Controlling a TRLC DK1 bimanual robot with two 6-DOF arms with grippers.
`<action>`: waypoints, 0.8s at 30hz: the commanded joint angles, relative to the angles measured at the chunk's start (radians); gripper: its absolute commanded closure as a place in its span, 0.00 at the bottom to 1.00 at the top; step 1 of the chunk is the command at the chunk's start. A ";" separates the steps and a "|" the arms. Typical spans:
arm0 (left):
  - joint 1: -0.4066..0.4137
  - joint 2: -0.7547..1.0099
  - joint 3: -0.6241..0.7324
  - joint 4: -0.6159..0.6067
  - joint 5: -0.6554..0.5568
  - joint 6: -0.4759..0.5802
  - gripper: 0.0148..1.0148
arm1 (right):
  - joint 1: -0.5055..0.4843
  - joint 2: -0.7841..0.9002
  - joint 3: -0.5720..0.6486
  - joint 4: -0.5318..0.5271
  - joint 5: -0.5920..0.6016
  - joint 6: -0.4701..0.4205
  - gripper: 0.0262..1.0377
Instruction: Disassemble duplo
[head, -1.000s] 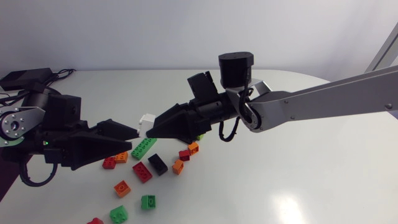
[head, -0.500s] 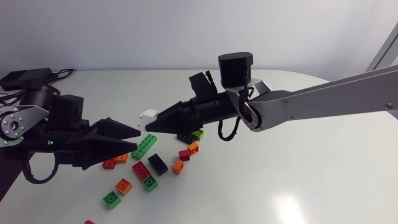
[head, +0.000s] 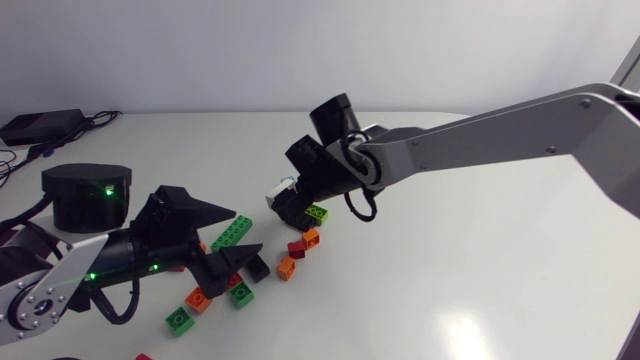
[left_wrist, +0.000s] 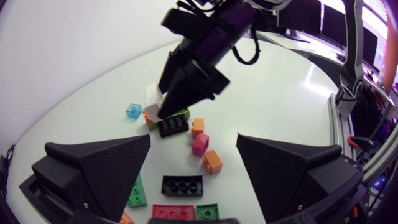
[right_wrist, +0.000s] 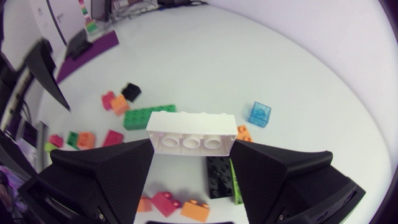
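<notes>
My right gripper (head: 288, 195) is shut on a long white brick (head: 282, 187), held a little above the table. In the right wrist view the white brick (right_wrist: 191, 132) spans between the two fingers, studs away from the camera. Just beneath it sits a black brick on a green one (head: 305, 215). My left gripper (head: 228, 248) is open and holds nothing, low over the loose bricks at the left. From the left wrist view its fingers (left_wrist: 102, 168) frame a black brick (left_wrist: 182, 185), with the right gripper (left_wrist: 171, 102) ahead.
Loose bricks lie scattered: a long green one (head: 232, 234), black (head: 255, 266), red (head: 297, 247), orange (head: 287, 267), green (head: 240, 293) and orange (head: 197, 298). A clear blue brick (right_wrist: 260, 114) lies beyond the white one. A dark box with cables (head: 40, 125) sits at the far left.
The right gripper carried the white brick right, away from the left gripper, and tilted downward over the black-green stack. The left arm drew back and lower. A few green and orange bricks shifted.
</notes>
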 joint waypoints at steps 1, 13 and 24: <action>0.022 -0.006 -0.011 0.024 -0.036 -0.035 0.05 | 0.067 0.059 0.021 -0.038 0.112 -0.127 0.61; 0.054 -0.004 -0.002 0.038 -0.053 -0.061 0.05 | 0.117 0.119 0.068 -0.146 0.206 -0.185 0.41; 0.054 -0.003 -0.002 0.039 -0.053 -0.059 0.05 | 0.125 0.128 0.079 -0.173 0.207 -0.196 0.08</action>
